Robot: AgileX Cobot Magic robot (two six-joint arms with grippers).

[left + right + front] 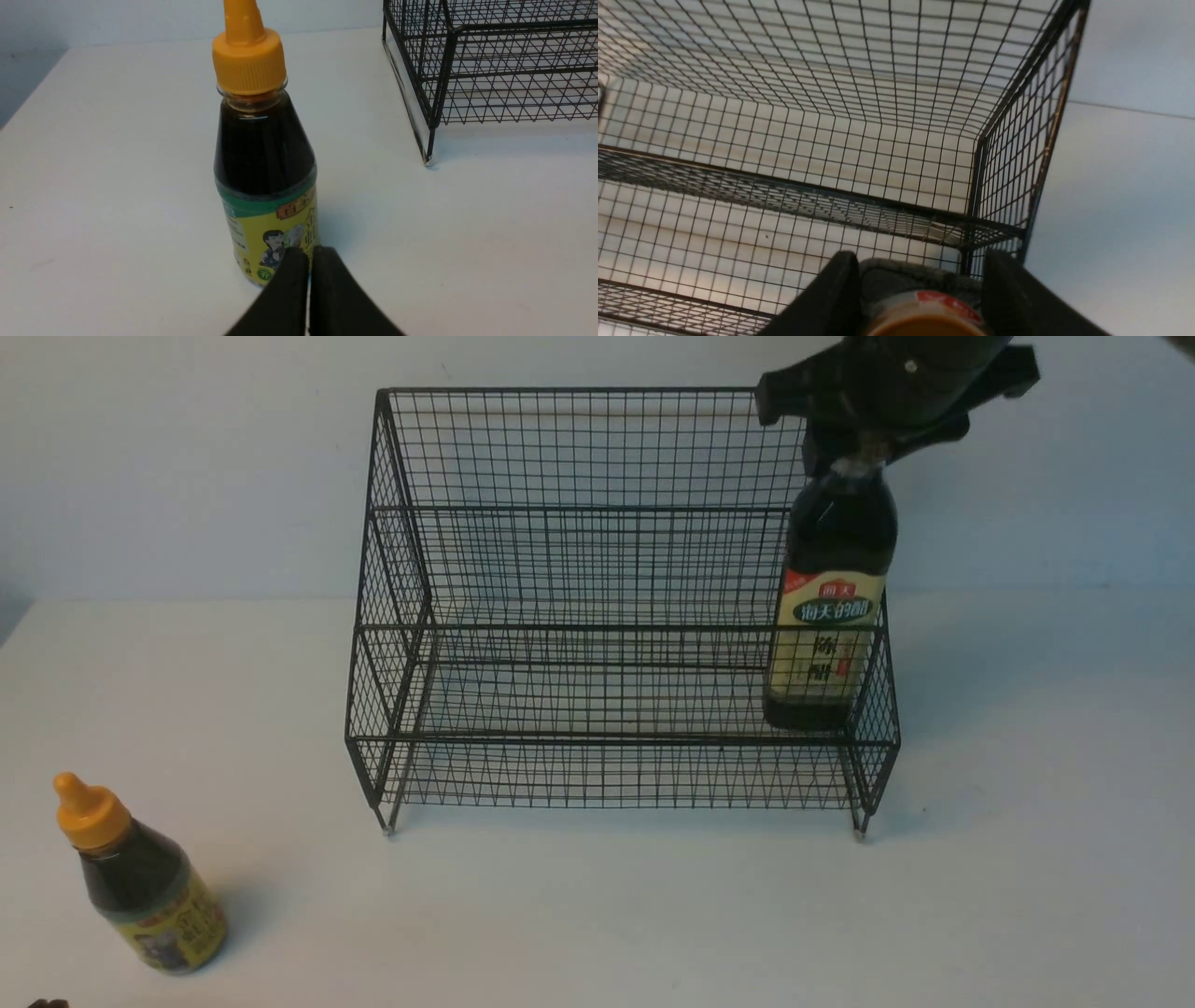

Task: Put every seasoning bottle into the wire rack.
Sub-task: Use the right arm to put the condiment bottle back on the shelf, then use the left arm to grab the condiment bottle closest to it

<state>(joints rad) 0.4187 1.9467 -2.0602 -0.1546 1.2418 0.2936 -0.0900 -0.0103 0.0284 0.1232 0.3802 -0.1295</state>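
Front view, starting at the left: the short bottle (pixel 149 887) stands on the table (pixel 597 915), well to the left of the rack (pixel 597 616) and outside it. From the left wrist, the left claw (pixel 308 254) sits low, just before that bottle's yellow label. Its fingers (pixel 285 298) are pressed flat together with nothing between them. The bottle stands upright right ahead of the tips, though whether they touch it I cannot tell. The rack's corner foot lies farther ahead of this claw, toward the right arm's side. Moving right, the tall bottle (pixel 826 607) stands in the rack's lower tier at its right end, beside the side mesh and straight below the right claw (pixel 854 467). That claw, about half open, grips the bottle's top; from the right wrist its fingers (pixel 840 294) flank the cap (pixel 924 324) closely on both sides
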